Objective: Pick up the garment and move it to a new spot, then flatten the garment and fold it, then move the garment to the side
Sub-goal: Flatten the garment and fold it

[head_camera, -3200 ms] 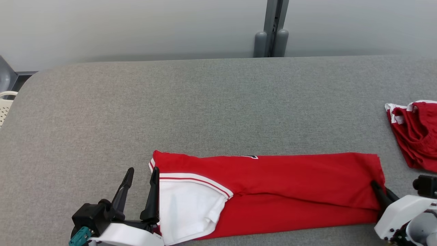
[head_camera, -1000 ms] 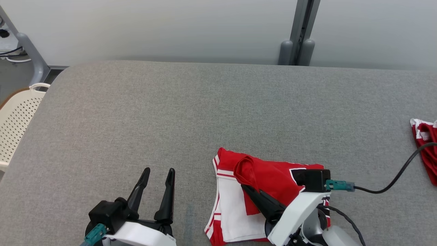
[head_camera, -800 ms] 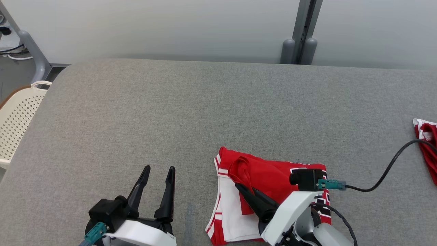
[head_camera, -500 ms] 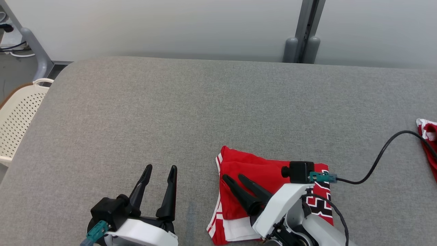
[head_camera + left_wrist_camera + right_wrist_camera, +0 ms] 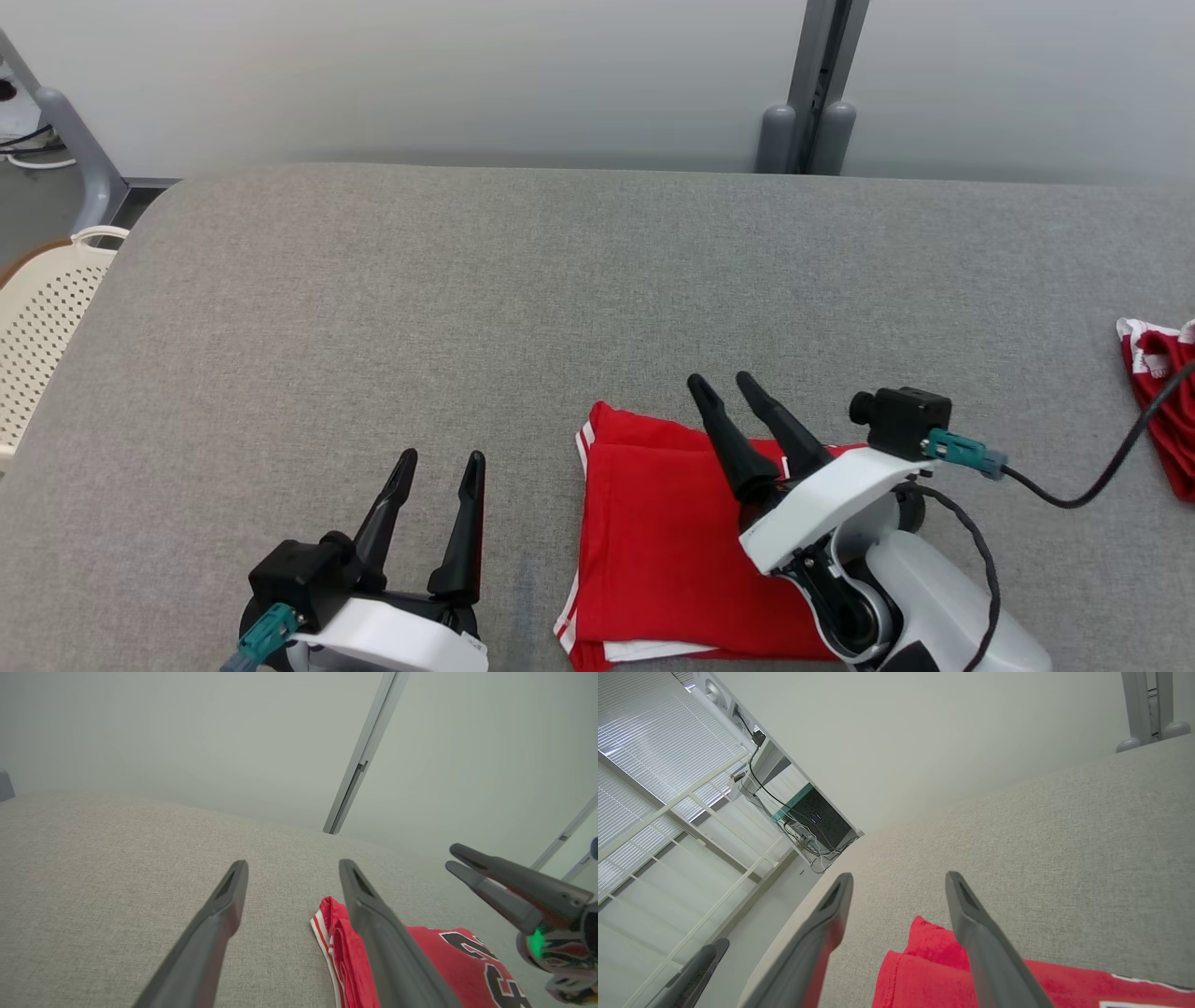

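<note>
Now, the right hand (image 5: 720,379) sits just above the far edge of the garment (image 5: 653,541), its two dark fingers spread apart with nothing between them. It's clear of the cloth and angled up and away, which reads like a hand that's done with its fold. From the right wrist view, only a red corner of cloth shows below the open fingers, with no contact.

Over to the left hand (image 5: 442,456): it's also wide apart and empty, parked over bare counter (image 5: 467,299) just left of the garment. It's near the cloth but not touching, probably to stay out of the fold's way.

The garment itself lies as a compact red rectangle by the counter's near edge. There's white trim down its left side and a sliver of white layer peeking out at the bottom. From the left wrist view, black numerals show on its right part. It looks flat and folded, so my read is that the slide to the side is what's left.

Far right, a second red garment (image 5: 1153,392) lies bunched at the counter's edge, well apart, with the right arm's black cable (image 5: 1083,490) running toward it. That could be the pile to join.
</note>
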Robot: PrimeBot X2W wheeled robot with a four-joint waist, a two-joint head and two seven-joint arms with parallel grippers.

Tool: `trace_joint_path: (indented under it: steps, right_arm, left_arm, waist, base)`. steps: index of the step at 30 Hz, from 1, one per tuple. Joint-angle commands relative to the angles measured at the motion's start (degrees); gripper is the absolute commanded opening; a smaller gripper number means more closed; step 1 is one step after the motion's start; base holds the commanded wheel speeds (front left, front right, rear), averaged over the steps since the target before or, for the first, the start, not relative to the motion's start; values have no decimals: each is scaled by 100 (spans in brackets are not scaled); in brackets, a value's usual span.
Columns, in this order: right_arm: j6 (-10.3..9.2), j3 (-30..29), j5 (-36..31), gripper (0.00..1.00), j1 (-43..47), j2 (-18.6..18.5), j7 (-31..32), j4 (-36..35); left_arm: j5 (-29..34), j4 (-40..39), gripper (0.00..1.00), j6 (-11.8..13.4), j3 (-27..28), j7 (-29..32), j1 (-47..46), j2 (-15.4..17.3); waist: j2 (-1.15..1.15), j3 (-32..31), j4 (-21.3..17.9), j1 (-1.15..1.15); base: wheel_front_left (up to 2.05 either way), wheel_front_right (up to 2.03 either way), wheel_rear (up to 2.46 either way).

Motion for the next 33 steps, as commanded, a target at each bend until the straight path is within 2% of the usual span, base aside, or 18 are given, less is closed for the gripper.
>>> trace_joint_path:
  steps: [1, 10, 12, 13, 15, 21, 25, 33]
  right_arm:
    - [14, -167, -156, 100, 114, -59, -76, -47]
    - [14, -1228, -1054, 100, 648, -231, -235, -421]
    - [14, -1574, -1434, 100, 844, -257, -276, -580]
    - [14, -1938, -1881, 100, 1053, -262, -303, -734]
    - [14, -2308, -2356, 100, 1254, -232, -308, -970]
    - [14, -3149, -3352, 100, 1978, -63, -153, -1887]
    - [14, -3478, -3645, 100, 2403, -12, -6, -2432]
    - [13, -3646, -3452, 100, 2915, -9, -31, -2815]
  left_arm:
    - [44, -4, 100, -12, 22, -22, 10, 13]
    - [86, 5, 100, -8, -17, -23, 60, 13]
    - [93, 8, 100, -1, -20, -24, 81, 16]
    - [97, 6, 100, 11, -11, -23, 87, 31]
    - [114, -9, 100, 16, 6, -23, 90, 43]
    - [192, -25, 100, 37, 112, -24, 172, 51]
    - [244, -6, 100, 46, 201, -24, 248, 31]
    - [406, -16, 100, 65, 458, -25, 453, -37]
  waist:
    - [0, -10, -37, 0]
    - [0, -58, -164, 0]
    - [0, -76, -205, 0]
    - [0, -100, -262, 0]
    - [0, -133, -323, 0]
    - [0, -254, -503, 0]
    - [0, -351, -587, 0]
    - [0, -517, -698, 0]
  base:
    - [0, 0, 0]
    - [0, 0, 0]
    - [0, 0, 0]
    - [0, 0, 0]
    - [0, 0, 0]
    - [0, 0, 0]
    - [0, 0, 0]
    - [0, 0, 0]
